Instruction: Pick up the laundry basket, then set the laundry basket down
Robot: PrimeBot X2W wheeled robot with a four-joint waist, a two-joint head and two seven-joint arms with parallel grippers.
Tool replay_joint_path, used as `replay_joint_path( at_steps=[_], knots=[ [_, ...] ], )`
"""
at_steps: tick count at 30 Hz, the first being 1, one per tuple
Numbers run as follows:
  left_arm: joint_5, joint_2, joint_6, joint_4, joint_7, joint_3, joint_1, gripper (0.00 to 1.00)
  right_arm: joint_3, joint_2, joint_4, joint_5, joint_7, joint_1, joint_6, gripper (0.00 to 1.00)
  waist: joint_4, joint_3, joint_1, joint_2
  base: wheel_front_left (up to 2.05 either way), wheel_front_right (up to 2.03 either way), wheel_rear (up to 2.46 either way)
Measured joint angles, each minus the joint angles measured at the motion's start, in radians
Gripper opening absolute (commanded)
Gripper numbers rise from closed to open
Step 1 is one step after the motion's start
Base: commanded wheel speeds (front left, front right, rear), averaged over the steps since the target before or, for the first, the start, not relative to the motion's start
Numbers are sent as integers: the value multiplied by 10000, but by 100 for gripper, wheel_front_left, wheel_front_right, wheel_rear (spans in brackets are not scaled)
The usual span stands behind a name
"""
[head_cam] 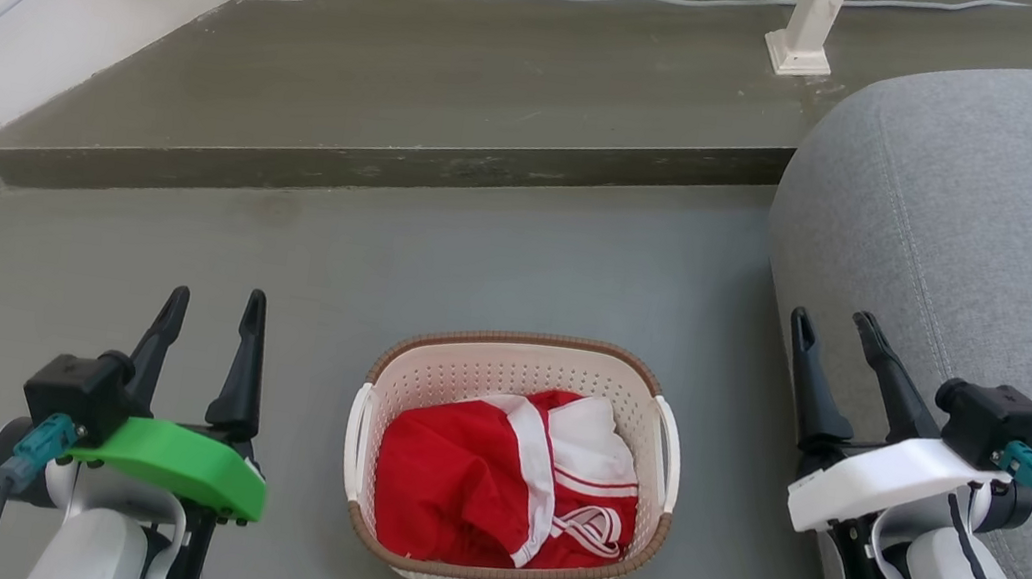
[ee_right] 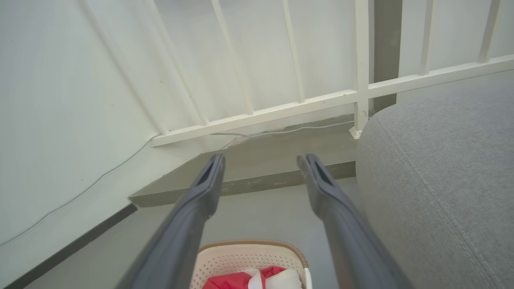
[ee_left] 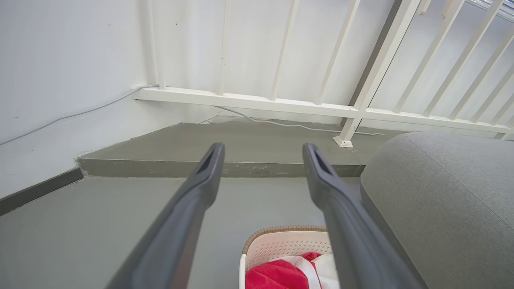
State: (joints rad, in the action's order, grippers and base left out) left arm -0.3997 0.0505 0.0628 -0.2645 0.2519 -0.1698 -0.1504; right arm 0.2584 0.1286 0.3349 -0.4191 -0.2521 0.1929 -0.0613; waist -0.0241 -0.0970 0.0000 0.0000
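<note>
Both grippers hang low over a smooth grey floor (head_cam: 482,244), each with its two long dark fingers spread apart and nothing between them. A large rounded grey fabric cushion (head_cam: 990,225) lies close by the right gripper (head_cam: 833,317). The left gripper (head_cam: 217,295) is at lower left. Between the two, apart from both and slightly nearer the robot than their fingertips, the small cream-white perforated plastic laundry basket (head_cam: 514,375) with a brown woven-look rim sits upright on the floor. A crumpled red and white garment (head_cam: 448,482) lies inside it.
</note>
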Motion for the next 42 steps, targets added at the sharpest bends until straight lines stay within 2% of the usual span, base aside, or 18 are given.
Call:
replay_joint_path(
  at_steps=[40, 41, 42],
  knots=[
    [525, -50, 247, 265, 0, 86, 520, 100, -489, -334, -270, 596, 0, -467, -234, 100, -74, 121, 0, 0, 0, 0, 0],
    [523, -50, 278, 259, 0, 48, 520, 0, -495, -337, -270, 598, 0, -491, -265, 0, -75, 124, 1, 0, 0, 0, 0],
    [523, -61, 291, 201, -4, 33, 521, 0, -491, -351, -222, 596, 2, -523, -261, 0, -76, 126, 1, 0, 0, 0, 0]
  ],
)
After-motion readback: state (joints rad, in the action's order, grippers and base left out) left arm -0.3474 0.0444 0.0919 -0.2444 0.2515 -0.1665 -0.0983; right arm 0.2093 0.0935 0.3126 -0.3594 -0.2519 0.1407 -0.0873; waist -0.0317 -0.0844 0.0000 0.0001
